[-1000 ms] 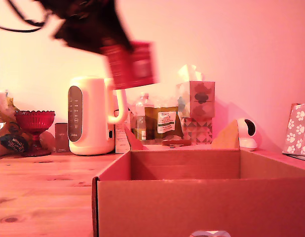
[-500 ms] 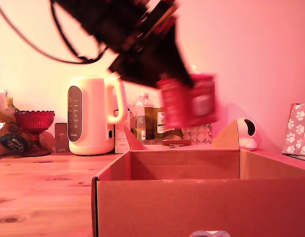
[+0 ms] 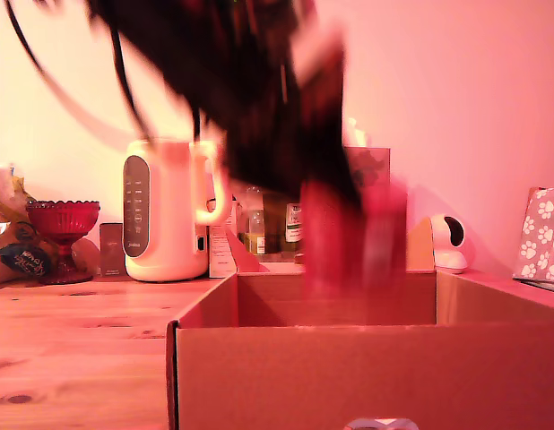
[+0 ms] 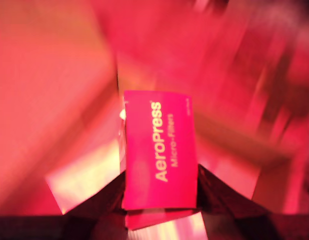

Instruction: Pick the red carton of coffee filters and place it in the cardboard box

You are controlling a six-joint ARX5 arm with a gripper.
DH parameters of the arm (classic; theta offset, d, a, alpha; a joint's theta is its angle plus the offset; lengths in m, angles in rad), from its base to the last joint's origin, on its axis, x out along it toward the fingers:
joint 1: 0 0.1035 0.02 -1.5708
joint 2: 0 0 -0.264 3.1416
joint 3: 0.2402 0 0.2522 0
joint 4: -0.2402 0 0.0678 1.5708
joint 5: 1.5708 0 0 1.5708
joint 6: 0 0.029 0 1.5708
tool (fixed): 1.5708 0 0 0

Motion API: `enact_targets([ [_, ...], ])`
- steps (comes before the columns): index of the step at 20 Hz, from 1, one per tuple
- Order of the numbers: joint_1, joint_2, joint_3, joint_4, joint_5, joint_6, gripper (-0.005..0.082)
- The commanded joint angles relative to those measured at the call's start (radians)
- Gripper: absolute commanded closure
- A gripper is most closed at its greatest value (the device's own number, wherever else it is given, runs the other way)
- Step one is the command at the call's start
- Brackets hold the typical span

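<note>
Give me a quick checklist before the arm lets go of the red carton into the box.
1. Carton held: ok. The tool grips the red carton of coffee filters at its lower end in the wrist view.
2. Carton over the cardboard box: ok in the exterior view, above the far part of the opening.
3. Carton below the rim: not ok, it sits at about rim level.
4. Arm settled: not ok, both views are motion-blurred.
5. Box floor free: cannot tell, the near wall hides it.

Strong pink cast, heavy motion blur
</note>
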Motion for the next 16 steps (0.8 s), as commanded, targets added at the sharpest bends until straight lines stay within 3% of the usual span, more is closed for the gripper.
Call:
enact_targets([
  [1,-0.003,0.008,-0.016,0.008,-0.002,0.005,0.0551],
  [3,-0.003,0.008,-0.016,0.021,-0.006,0.004,0.0538],
  [4,-0.003,0.006,-0.016,0.02,-0.003,0.005,0.046],
  [6,-0.002,0.003,-0.015,0.007,0.001,0.005,0.0127],
  [7,-0.003,-0.003,-0.015,-0.005,0.004,0.0,0.0057],
  [10,-0.003,-0.059,-0.015,-0.014,0.003,-0.013,0.0065],
  [11,-0.003,-0.087,-0.015,-0.016,-0.002,-0.019,0.009],
  [13,0.004,-0.161,-0.015,-0.051,-0.029,-0.019,0.0261],
  [16,0.041,-0.247,-0.016,-0.126,-0.093,-0.013,0.0809],
])
